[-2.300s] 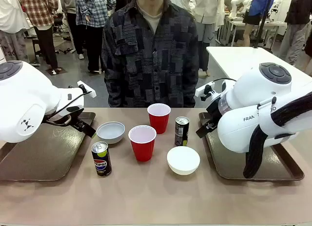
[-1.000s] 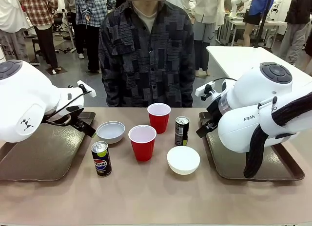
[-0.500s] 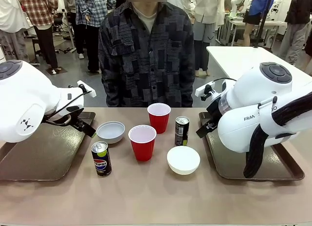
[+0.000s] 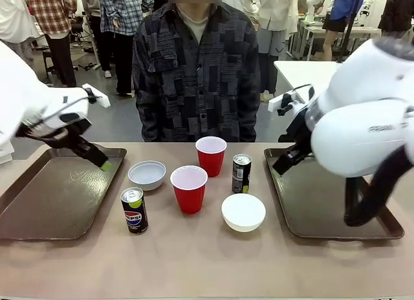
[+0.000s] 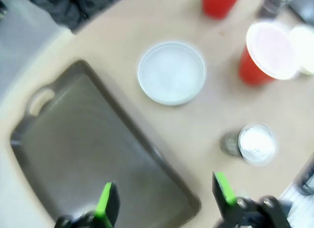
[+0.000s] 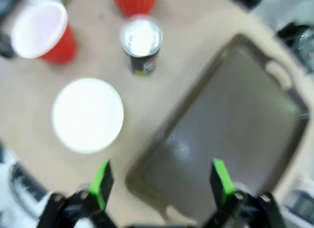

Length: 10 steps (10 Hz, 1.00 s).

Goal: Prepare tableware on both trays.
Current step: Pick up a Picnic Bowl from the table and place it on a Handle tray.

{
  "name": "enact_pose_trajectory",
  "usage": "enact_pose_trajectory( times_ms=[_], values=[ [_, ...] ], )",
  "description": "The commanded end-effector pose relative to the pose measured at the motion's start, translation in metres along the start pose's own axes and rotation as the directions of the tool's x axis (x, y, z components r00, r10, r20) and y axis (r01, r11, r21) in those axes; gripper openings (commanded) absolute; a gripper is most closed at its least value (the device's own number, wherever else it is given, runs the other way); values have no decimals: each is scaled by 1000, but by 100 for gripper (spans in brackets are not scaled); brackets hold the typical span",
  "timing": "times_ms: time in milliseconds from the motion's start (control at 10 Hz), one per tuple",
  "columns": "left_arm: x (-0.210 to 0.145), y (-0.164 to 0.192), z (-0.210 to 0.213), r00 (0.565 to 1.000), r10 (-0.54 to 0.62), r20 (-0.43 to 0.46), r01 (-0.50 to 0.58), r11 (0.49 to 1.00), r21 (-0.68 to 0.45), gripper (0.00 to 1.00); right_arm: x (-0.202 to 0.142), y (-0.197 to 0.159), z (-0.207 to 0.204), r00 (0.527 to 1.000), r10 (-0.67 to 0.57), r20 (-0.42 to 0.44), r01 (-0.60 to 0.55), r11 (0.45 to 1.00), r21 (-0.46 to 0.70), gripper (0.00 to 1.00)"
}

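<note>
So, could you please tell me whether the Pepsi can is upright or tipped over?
Upright. The Pepsi can stands on its base on the table, lid facing up, beside the left tray.

Glossy plastic tray (image 4: 52, 203), shiny metal Pepsi can (image 4: 134, 213)

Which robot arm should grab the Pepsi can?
Probably left. The open left gripper hangs above the left tray, and the Pepsi can stands beside that tray; the right gripper is much farther away.
</note>
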<state>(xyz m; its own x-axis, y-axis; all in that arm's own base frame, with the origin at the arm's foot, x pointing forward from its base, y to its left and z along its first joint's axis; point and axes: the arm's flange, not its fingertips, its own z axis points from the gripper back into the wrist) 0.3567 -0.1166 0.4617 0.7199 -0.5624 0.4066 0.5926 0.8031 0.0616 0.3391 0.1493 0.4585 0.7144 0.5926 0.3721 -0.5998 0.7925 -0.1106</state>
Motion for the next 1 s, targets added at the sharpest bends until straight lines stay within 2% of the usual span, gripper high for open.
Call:
enact_pose_trajectory(
  times_ms=[0,100,200,300,400,500,600,700,800,900],
  values=[
    [-86,-15,28,995,-73,-72,65,992,-109,100,-118,31,20,992,-79,-96,79,997,-2,100],
    [-101,-25,33,990,-105,-91,91,985,-145,100,-137,37,19,988,-93,-127,96,995,19,100],
    [-107,-36,34,992,-93,-79,86,993,-87,100,-142,37,16,988,-86,-129,78,995,-66,100],
    [-30,-3,41,994,-65,-86,56,993,-103,100,-30,4,41,992,-55,-113,57,998,14,100],
    [-30,-3,41,994,-65,-86,56,993,-103,100,-30,4,41,992,-55,-113,57,998,14,100],
    [-40,-9,60,991,-84,-102,72,991,-115,100,-42,8,61,988,-72,-135,72,997,-2,100],
    [-31,22,37,1000,6,-24,-14,945,-326,100,-34,-26,44,984,-142,-109,151,986,76,100],
    [-37,57,35,985,161,59,-103,832,-544,100,-48,-70,45,960,-270,-67,278,937,211,100],
    [-57,89,40,927,360,107,-199,713,-672,100,-84,-114,53,907,-421,-10,394,839,375,100],
    [-76,112,35,888,449,101,-236,632,-738,100,-122,-149,61,843,-537,26,459,745,485,100]
  ],
)
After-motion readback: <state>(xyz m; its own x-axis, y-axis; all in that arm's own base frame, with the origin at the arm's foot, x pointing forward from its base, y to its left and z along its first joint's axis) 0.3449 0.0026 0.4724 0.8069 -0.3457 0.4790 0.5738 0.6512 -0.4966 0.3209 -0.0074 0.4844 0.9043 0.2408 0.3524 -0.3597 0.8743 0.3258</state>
